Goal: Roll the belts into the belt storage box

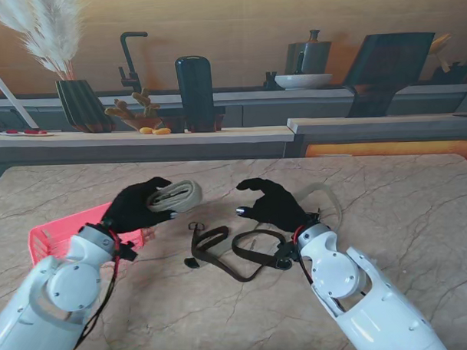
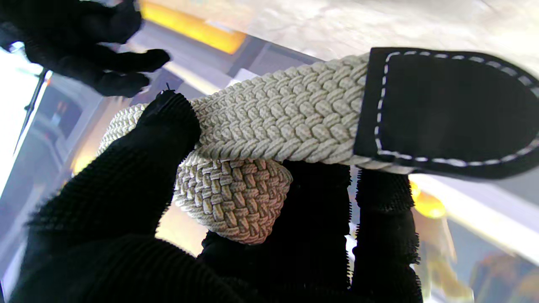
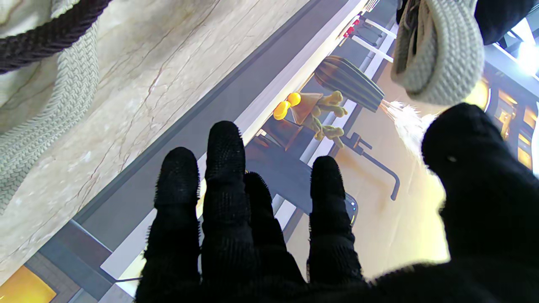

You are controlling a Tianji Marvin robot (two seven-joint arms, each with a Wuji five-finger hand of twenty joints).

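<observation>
Red box (image 1: pixel 53 233) at far left on table (image 1: pixel 387 193), partly behind left arm. Left hand (image 1: pixel 132 205) raised just right of box, fingers (image 2: pixel 139 168) curled round rolled beige belt (image 1: pixel 175 195): braided weave, coiled, dark tip with white stitching (image 2: pixel 446 111) sticking out. Roll held off table, above box's right edge. Dark belt (image 1: pixel 236 255) lies loose in loops at centre, on table between hands. Right hand (image 1: pixel 274 204) over its right part, fingers (image 3: pixel 225 176) spread, holding nothing. Second beige belt (image 1: pixel 326 199) curves on table behind right hand.
</observation>
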